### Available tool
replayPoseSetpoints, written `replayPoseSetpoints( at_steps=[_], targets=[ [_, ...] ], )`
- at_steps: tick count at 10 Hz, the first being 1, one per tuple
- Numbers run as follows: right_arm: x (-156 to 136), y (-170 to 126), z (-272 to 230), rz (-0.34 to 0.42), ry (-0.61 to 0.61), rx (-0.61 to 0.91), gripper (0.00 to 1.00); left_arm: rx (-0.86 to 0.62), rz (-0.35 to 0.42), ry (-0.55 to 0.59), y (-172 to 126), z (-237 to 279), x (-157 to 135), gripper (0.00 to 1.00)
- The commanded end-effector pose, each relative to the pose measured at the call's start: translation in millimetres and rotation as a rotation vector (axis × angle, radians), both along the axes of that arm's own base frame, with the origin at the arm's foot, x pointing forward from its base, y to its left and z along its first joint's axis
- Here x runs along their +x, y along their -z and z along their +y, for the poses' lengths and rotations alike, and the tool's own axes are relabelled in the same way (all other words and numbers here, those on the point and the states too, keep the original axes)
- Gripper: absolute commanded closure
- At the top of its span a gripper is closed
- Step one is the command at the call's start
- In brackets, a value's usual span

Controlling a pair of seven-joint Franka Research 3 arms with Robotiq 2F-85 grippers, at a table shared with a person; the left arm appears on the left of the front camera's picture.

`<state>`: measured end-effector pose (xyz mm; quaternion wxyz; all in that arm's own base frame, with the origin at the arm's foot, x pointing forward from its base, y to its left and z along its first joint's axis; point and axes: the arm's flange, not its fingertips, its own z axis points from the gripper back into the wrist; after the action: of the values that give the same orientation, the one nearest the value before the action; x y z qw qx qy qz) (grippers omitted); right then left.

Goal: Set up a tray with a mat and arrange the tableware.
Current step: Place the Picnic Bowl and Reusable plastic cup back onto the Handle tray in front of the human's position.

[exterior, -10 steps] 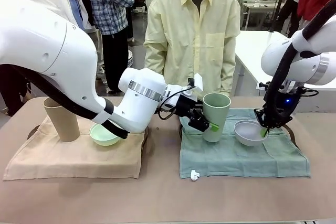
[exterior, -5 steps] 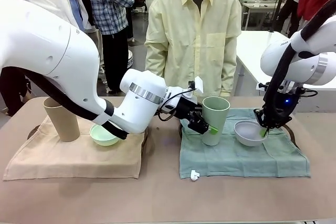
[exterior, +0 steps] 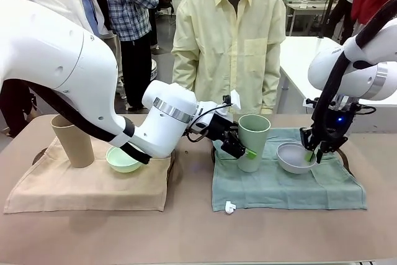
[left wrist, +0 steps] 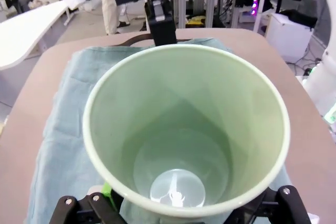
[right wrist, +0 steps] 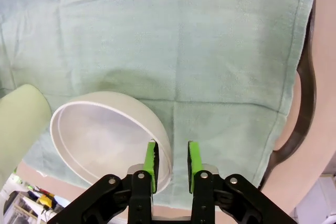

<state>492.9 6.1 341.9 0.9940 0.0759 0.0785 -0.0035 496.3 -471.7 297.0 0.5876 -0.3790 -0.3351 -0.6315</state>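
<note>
Left gripper [exterior: 243,151] sits mid-frame in the front view, jaws spread either side of the pale green cup [exterior: 254,142], which stands upright on the green mat [exterior: 291,185]; the pads look slack, not clamped. Right gripper [exterior: 313,155] is at right of centre, jaws apart astride the right rim of the greyish white bowl [exterior: 294,157], which rests on the same mat; in the right wrist view one green pad [right wrist: 151,159] is inside the rim, the other outside, gap visible.

Step in hand looks like releasing both pieces. To do it well: lift each gripper straight away from the ware so no pad drags a rim; the cup is tall and narrow-based, so it tips easily on soft cloth.

Tan cup [exterior: 72,140] and mint green bowl [exterior: 122,159] sit on the beige mat [exterior: 87,185] at lower left. Cups are smooth, matte, tapered; bowls shallow and round; mats are soft woven cloth, slightly wrinkled. A dark tray edge [right wrist: 302,103] peeks from under the green mat.
</note>
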Motion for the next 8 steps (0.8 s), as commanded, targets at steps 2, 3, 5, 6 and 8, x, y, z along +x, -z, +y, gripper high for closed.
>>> replayPoseSetpoints(
  at_steps=[2, 3, 5, 6, 8],
  targets=[
    [-20.3, -29.3, -11.8, 0.008, -0.019, -0.071, 0.53, 0.134, 0.074, -0.017, -8.5, 17.7, -3.3, 0.00],
    [-28.9, -40.6, -18.4, 0.000, -0.017, -0.075, 0.00, 0.177, 0.089, -0.020, -15.2, 27.2, -9.1, 0.00],
    [-37.2, -51.1, -28.3, -0.021, -0.009, -0.074, 0.00, 0.288, 0.109, -0.027, -32.5, 40.4, -18.7, 0.00],
    [-42.9, -56.3, -29.3, -0.017, -0.008, -0.086, 0.00, 0.404, 0.103, -0.049, -51.1, 51.4, -26.3, 0.00],
    [-51.8, -73.9, -31.6, -0.032, -0.019, -0.095, 0.00, 0.659, 0.071, -0.125, -95.5, 73.6, -39.2, 0.00]
  ],
)
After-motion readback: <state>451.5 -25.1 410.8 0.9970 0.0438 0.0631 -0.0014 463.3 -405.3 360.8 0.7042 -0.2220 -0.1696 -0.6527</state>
